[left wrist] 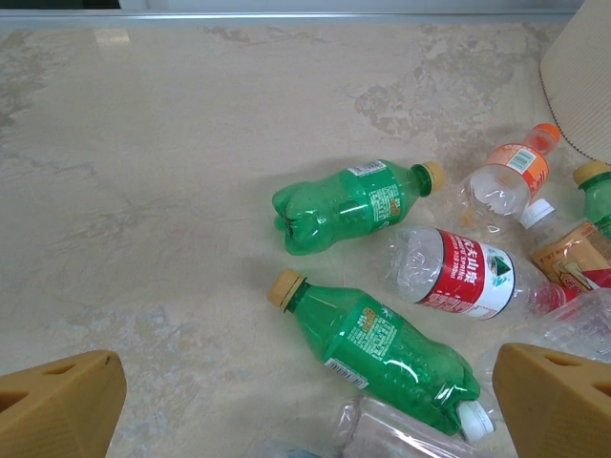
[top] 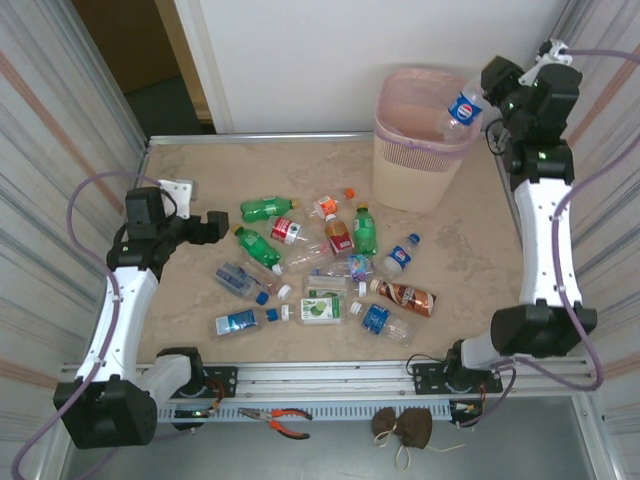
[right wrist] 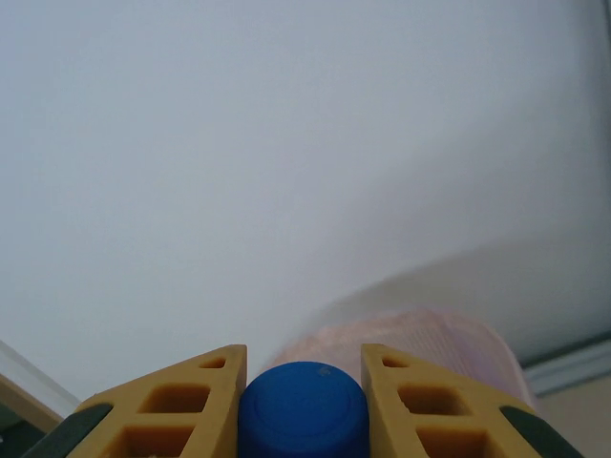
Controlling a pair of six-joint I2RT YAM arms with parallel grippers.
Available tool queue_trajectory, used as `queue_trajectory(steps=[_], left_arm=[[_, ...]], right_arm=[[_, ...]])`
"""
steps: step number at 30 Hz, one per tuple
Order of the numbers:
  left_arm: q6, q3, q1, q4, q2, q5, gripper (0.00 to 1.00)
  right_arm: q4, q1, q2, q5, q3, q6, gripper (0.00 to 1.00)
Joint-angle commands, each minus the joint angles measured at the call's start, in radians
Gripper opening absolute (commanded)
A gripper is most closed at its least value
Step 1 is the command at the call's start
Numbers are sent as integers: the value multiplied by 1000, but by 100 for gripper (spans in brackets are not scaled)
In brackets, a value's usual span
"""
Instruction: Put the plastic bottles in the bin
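My right gripper (top: 487, 102) is shut on a clear bottle with a blue label (top: 462, 110), held tilted over the right rim of the beige, pink-lined bin (top: 398, 138). In the right wrist view its blue cap (right wrist: 304, 408) sits between the fingers, with the bin's pink rim (right wrist: 430, 334) beyond. Several plastic bottles lie scattered mid-table. My left gripper (top: 222, 228) hangs open just left of them, its jaws wide apart above a green bottle (left wrist: 382, 348). Another green bottle (left wrist: 348, 202) and a red-labelled clear one (left wrist: 458, 272) lie beyond.
Red-handled pliers (top: 280, 418) and a brown pouch (top: 403, 428) lie on the metal ledge in front of the table. Walls close in the table's left, right and far sides. Bare tabletop (top: 200, 290) stretches left of the bottle pile.
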Motion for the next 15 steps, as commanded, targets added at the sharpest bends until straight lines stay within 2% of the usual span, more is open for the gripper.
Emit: queue_trajectory(steps=[1, 11, 15], left_arm=[[2, -6, 7, 19, -5, 17, 99], [-7, -19, 9, 26, 2, 34, 99], [-10, -23, 6, 25, 3, 32, 99]], right_arm=[[101, 25, 102, 4, 77, -24, 25], [24, 81, 422, -83, 352, -51, 24], [-51, 116, 523, -77, 424, -108, 23]])
